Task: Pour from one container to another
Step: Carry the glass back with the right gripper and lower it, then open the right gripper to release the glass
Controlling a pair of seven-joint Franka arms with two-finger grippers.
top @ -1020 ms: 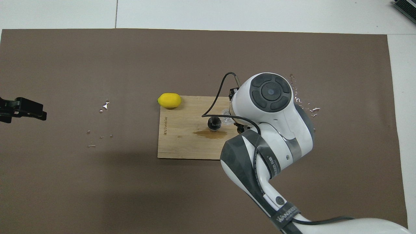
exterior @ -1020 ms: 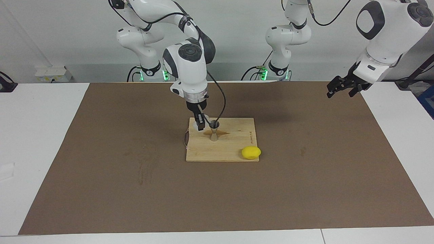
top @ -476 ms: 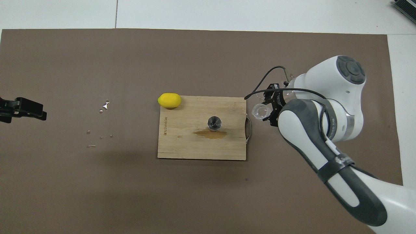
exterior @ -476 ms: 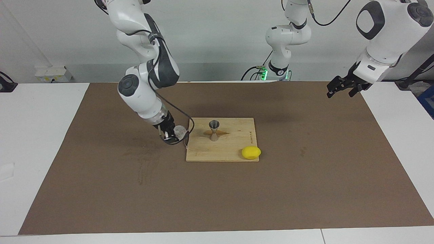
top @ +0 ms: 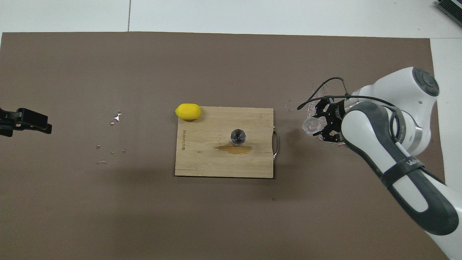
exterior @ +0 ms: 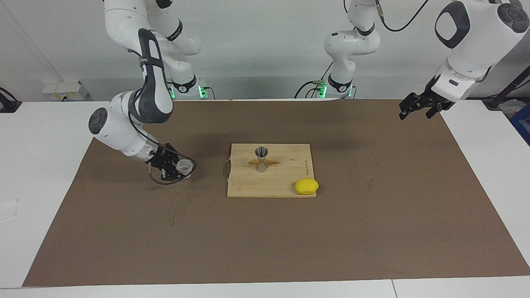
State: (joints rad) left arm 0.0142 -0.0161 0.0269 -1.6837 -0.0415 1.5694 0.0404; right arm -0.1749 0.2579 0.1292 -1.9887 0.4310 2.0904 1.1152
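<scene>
The right end effector (exterior: 179, 167), low over the mat toward its arm's end of the worktop, grips the glass (exterior: 184, 167); releasing it tilted could topple it. The jigger (exterior: 261, 159) stands mid-board. The left end effector (exterior: 419, 107) waits, open and empty.

The clear glass tumbler (exterior: 184, 167) sits low over the brown mat; the metal jigger (exterior: 261, 159) stands upright on the wooden board (exterior: 285, 182).
</scene>
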